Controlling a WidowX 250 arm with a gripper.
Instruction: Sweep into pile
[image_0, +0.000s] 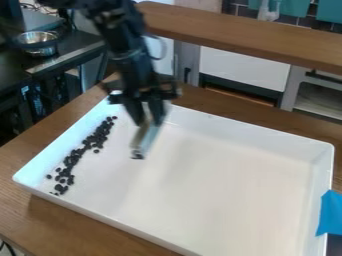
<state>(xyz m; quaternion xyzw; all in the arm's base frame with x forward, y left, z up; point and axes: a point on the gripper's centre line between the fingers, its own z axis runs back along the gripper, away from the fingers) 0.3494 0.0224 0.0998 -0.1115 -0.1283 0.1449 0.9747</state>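
Dark pieces (72, 159) lie strung out near the left wall of the white tray (234, 185) — so, with the fingers (136, 114) pinching a pale tool (145, 136), set its edge flat beyond one end and sweep slowly lengthwise.

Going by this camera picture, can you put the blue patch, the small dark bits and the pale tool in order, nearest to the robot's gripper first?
1. Pale tool: right at the gripper, hanging below it.
2. Small dark bits: along the picture's left side of the tray.
3. Blue patch: at the picture's right edge.
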